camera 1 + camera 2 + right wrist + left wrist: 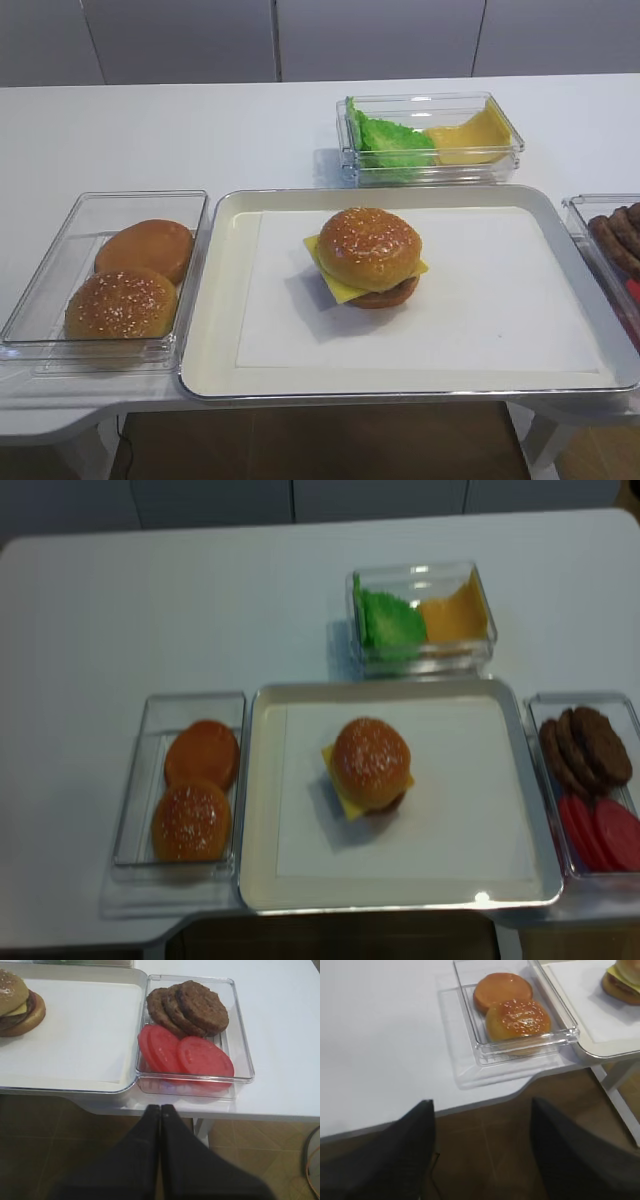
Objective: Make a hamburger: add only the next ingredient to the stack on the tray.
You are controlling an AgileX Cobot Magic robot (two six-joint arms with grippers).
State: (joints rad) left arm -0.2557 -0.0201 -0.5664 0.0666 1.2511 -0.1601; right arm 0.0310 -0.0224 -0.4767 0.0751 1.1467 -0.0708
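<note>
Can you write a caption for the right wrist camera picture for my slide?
Shut right end effector hangs above the table top, facing a clear tub of patties and tomato slices.

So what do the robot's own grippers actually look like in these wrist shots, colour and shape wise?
Only the fingers show. The right gripper has two smooth, matte black fingers that widen toward the camera and taper to blunt tips. The left gripper has two broad black fingers with a faint fine-grained texture and angled tips. No cables, labels or markings are visible on either, and the arms themselves are out of view.
</note>
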